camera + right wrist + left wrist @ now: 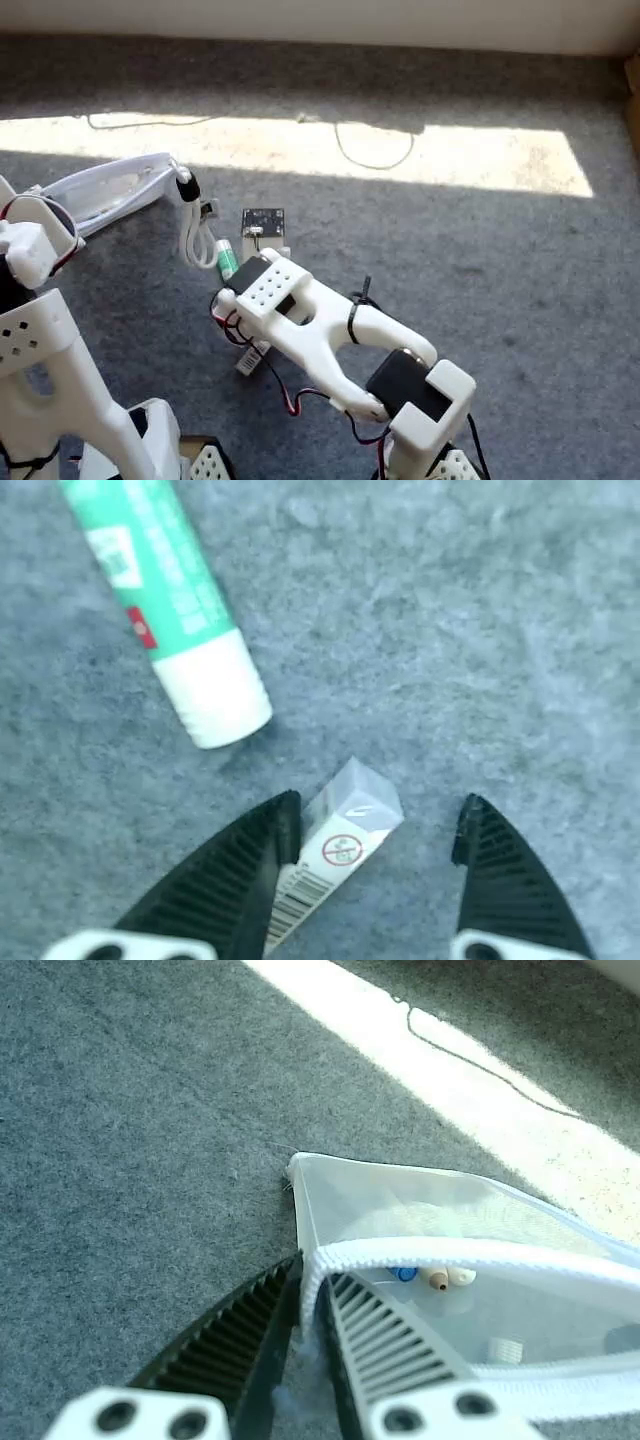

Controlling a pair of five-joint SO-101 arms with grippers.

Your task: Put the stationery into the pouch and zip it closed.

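Observation:
The clear white-edged pouch [110, 190] is held up off the grey carpet at the left, and my left gripper [312, 1295] is shut on its zip edge. Through the pouch wall [450, 1220] I see several small items [430, 1278] inside. A white cord loop [195, 240] hangs from the pouch's far end. A green and white glue stick [227, 262] lies beside it. My right gripper [375, 830] is open low over the carpet, with a small white box [340, 850] between its fingers, against one of them. The glue stick [160, 590] lies just beyond the tips.
The right arm [330, 335] stretches from the front across the middle and covers most of the small box [252, 358]. A thin cable [375, 160] lies on a sunlit strip of carpet at the back. Grey carpet extends to the right.

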